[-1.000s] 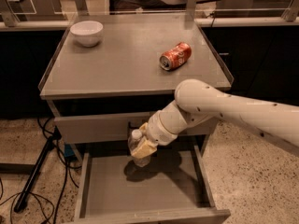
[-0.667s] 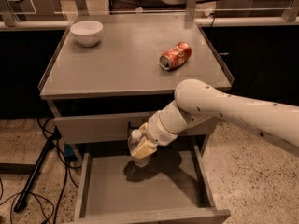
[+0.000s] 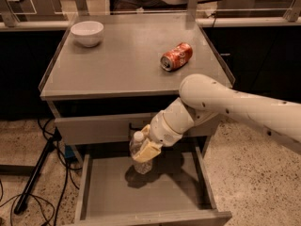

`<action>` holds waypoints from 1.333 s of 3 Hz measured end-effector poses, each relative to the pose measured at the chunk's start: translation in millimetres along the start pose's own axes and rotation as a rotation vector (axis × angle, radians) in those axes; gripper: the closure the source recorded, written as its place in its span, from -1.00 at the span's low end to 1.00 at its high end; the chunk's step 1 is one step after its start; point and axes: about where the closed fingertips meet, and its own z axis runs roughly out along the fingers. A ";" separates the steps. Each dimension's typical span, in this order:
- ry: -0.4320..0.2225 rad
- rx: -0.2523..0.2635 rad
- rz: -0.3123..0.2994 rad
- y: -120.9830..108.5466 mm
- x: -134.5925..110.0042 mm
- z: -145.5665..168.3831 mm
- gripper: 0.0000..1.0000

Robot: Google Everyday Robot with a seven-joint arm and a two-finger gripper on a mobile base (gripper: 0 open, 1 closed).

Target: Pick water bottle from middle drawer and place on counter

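Note:
The water bottle (image 3: 138, 147), clear with a white cap, is held upright over the open middle drawer (image 3: 141, 192), near its back. My gripper (image 3: 145, 150) is shut on the bottle's body, reaching in from the right under the counter's front edge. The bottle's base hangs just above the drawer floor, with its shadow below. The counter (image 3: 127, 65) is the grey cabinet top above.
A white bowl (image 3: 87, 33) stands at the counter's back left. An orange-red soda can (image 3: 176, 56) lies on its side at the counter's right. The closed top drawer front (image 3: 94, 128) is right behind the bottle. Cables and a stand leg (image 3: 37, 173) are on the floor at left.

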 end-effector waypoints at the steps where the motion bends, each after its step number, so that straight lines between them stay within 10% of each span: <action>1: 0.001 -0.009 0.008 -8.1 -5.6 -0.7 1.00; 4: -0.006 -0.033 -0.053 -10.5 -60.0 -75.6 1.00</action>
